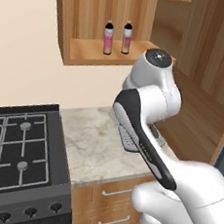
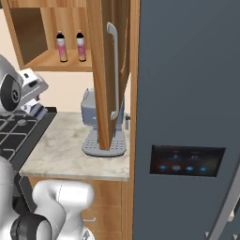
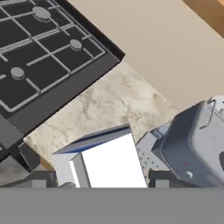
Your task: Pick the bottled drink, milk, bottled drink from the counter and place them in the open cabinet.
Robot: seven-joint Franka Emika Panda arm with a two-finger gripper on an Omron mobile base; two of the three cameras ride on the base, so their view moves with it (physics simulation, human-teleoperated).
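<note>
Both bottled drinks [image 1: 117, 37] stand side by side on the open cabinet [image 1: 91, 53] shelf, above the counter [image 1: 95, 146]. Stove [image 1: 17, 148] sits left of the counter, coffee machine [image 2: 101, 129] right. Milk [image 3: 105, 162] sits between the gripper [image 3: 98, 184] fingers, above the counter.

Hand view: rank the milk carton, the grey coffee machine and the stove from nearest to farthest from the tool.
1. Milk carton: between the fingertips of the tool, at the bottom of the view.
2. Coffee machine: just beside the carton, at lower right, on the counter.
3. Stove: across the bare marble, upper left.
</note>
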